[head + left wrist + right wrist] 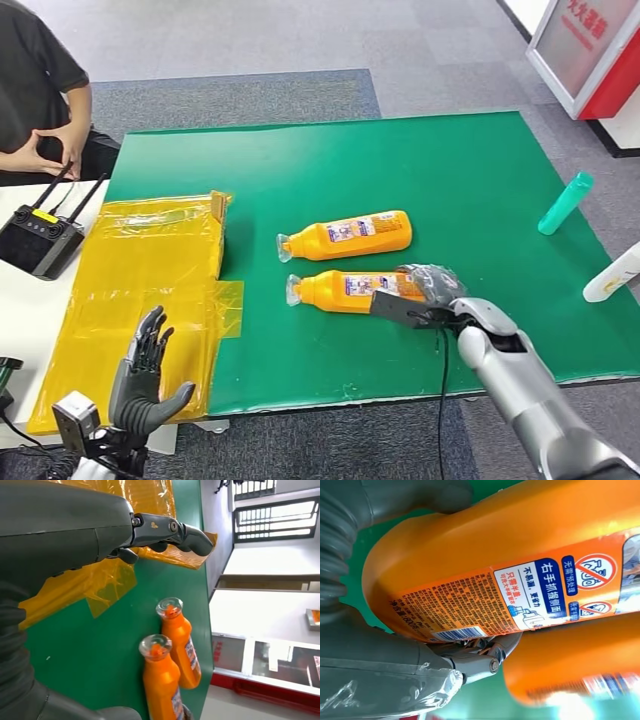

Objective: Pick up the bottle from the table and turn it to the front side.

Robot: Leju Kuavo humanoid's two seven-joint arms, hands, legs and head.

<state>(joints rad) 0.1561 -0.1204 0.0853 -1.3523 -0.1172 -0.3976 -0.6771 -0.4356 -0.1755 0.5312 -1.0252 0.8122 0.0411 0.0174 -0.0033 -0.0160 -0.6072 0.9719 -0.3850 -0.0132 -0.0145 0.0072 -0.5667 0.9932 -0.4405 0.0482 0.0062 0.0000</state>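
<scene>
Two orange bottles with clear caps lie side by side on the green mat (pixel 468 180), caps pointing left. My right hand (pixel 424 295) wraps around the base end of the near bottle (pixel 340 290), which lies on the mat. In the right wrist view the thumb (pixel 444 497) and fingers (pixel 482 657) sit on opposite sides of this bottle (pixel 516 555), whose printed label faces the camera. The far bottle (pixel 351 235) lies untouched. My left hand (pixel 147 370) hovers open over the yellow bag, its fingers (pixel 170 530) spread, well left of both bottles (pixel 162 680).
A yellow plastic bag (pixel 143 280) covers the table's left part. A teal bottle (pixel 566 203) and a white bottle (pixel 611 275) stand at the mat's right edge. A black remote controller (pixel 38 238) rests on the white table, with a person (pixel 38 90) seated behind.
</scene>
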